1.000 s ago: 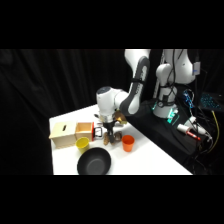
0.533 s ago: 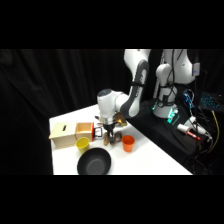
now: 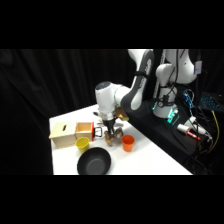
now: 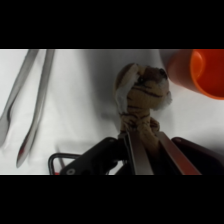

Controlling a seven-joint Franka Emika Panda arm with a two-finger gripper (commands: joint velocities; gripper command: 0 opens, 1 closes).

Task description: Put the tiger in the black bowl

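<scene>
Your gripper [image 4: 146,150] is clamped on the tiger [image 4: 140,102]; orange cup [image 4: 200,70] just beside it, metal tongs [image 4: 27,100] apart, black bowl [image 3: 94,162] near.

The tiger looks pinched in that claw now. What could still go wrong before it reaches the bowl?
1. The gripper holds the tiger only by its lower end, so the toy might slip or swing out when carried.
2. The orange cup stands close beside the tiger; a sideways move might knock it.
3. The black bowl sits next to the yellow cup, so a drop off target may land in the wrong dish.
</scene>
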